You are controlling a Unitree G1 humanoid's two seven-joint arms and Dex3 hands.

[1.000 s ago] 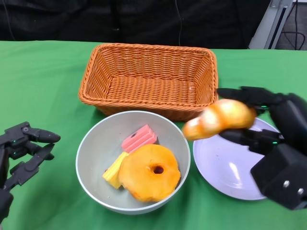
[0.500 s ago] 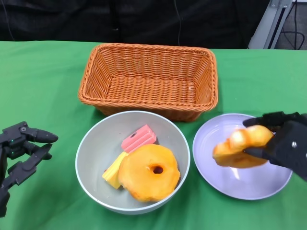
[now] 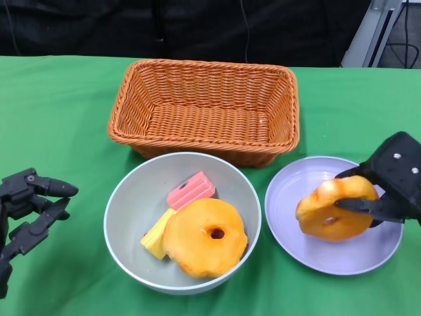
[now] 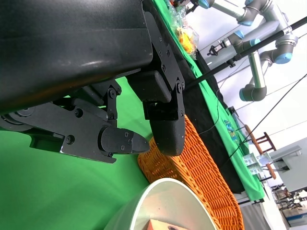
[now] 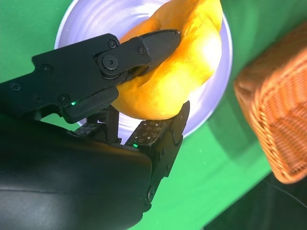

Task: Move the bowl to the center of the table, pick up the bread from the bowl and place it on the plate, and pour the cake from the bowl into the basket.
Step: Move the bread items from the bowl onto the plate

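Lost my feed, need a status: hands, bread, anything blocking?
Right hand grips bread over plate. Left hand empty, beside bowl. Cake in bowl. Nothing blocking.

One wicker basket [image 3: 204, 108], one grey bowl [image 3: 125, 197], one lilac plate [image 3: 289, 217]. Two breads: one [image 3: 334, 207] over plate, one [image 3: 205, 237] in bowl. Two cake pieces: pink [image 3: 191, 189], yellow [image 3: 156, 236].

Woven wicker basket [image 3: 204, 108], glossy smooth plate [image 3: 296, 217], matt green cloth [image 3: 59, 112]
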